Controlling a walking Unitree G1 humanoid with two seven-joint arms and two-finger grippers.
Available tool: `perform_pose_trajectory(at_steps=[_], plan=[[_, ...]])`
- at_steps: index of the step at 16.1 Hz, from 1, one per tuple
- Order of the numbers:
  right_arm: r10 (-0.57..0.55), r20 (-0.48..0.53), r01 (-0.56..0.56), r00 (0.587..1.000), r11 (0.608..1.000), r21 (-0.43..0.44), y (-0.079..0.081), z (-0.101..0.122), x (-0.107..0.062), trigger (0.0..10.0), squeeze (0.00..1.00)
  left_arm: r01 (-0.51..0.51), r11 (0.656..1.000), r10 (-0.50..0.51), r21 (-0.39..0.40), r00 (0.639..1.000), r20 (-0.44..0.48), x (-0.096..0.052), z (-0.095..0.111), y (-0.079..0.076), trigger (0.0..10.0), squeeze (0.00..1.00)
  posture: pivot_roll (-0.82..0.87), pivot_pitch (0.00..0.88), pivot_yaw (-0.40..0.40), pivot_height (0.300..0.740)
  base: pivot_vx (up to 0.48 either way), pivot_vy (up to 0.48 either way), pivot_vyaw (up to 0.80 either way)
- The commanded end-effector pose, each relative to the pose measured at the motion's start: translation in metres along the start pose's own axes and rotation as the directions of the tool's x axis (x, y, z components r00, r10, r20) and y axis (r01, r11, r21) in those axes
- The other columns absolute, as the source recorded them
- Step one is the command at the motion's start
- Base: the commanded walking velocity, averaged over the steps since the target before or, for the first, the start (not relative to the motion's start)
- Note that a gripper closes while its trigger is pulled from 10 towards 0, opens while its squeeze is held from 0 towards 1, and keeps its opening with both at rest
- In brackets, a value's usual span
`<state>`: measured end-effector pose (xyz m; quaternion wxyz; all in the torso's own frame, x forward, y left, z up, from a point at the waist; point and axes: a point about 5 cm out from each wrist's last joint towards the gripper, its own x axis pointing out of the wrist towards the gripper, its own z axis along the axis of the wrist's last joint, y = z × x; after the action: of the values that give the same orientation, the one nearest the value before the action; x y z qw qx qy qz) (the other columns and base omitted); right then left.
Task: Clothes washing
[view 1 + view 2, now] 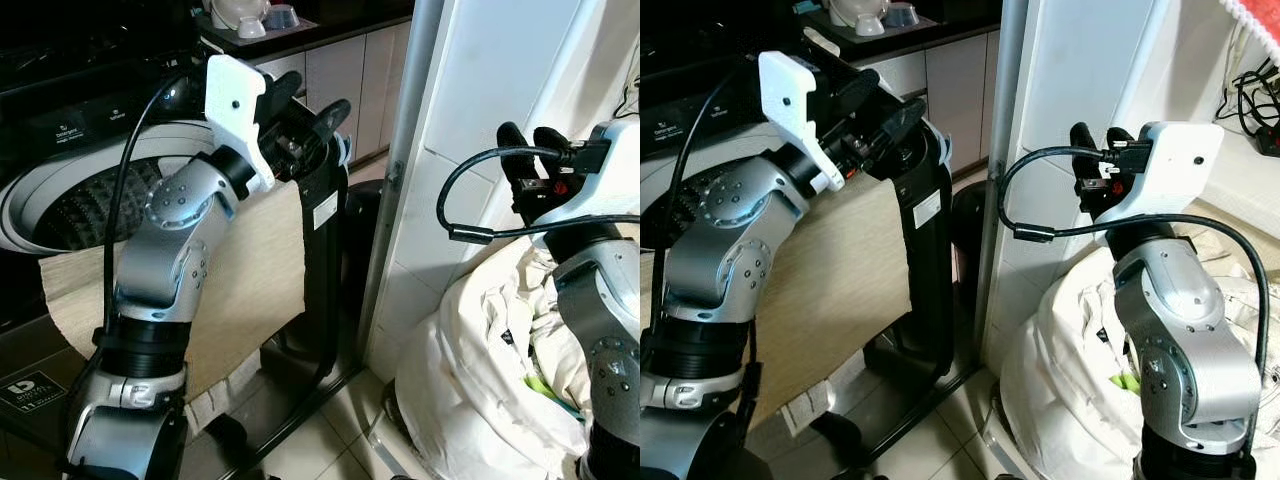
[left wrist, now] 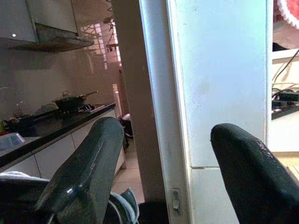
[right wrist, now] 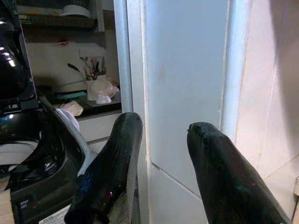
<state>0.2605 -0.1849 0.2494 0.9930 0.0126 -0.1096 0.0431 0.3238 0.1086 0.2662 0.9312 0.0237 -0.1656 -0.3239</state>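
Nearest to the robot, on its right, a big white cloth bag of laundry (image 1: 490,370) stands on the tiled floor (image 1: 320,430) at the foot of the white wall (image 1: 480,130); it seems to wait there because it is the next load, close enough for the right arm to reach down into it. The right gripper (image 1: 532,140) hangs above this bag, raised to about chest height, its two black fingers (image 3: 215,177) held a little apart with nothing between them, so I judge it is ready but not yet working. On the left, a beige cloth (image 1: 250,290) is draped over the front edge of the washing machine (image 1: 60,200), half of it hanging down outside; probably it was left there on the way into the tub and must still be pushed in. The left gripper (image 1: 305,115) is lifted above the far corner of the machine, near the dark upright lid (image 1: 325,250), with its fingers (image 2: 84,172) spread wide and empty. Behind it the open drum (image 1: 90,200) shows its perforated wall, open to receive clothes. Farthest, a kitchen counter (image 1: 290,35) carries some bowls (image 1: 283,15).
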Motion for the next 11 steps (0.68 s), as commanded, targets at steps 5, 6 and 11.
perform_pose_trajectory(at_steps=[5,6,11], plan=[[-0.060,-0.168,0.055,0.984,0.998,-0.037,-0.004,-0.036,-0.012,10.0,0.00,-0.060,0.995,0.049,-0.076,0.988,-0.148,-0.028,-0.050,-0.013,10.0,0.00,-0.14,0.000,0.034,0.740,0.000,0.000,-0.78],[-0.060,-0.172,0.055,0.983,0.998,-0.035,-0.003,-0.037,-0.013,10.0,0.00,-0.073,0.994,0.060,-0.082,0.987,-0.148,-0.029,-0.050,-0.014,10.0,0.00,-0.14,0.000,0.034,0.740,0.000,0.000,-0.80],[-0.050,-0.174,0.047,0.984,0.999,-0.022,0.002,-0.041,-0.014,10.0,0.00,-0.123,0.990,0.116,-0.073,0.989,-0.093,-0.025,-0.037,-0.007,10.0,0.00,-0.13,0.000,0.028,0.740,0.000,0.000,-0.80]])
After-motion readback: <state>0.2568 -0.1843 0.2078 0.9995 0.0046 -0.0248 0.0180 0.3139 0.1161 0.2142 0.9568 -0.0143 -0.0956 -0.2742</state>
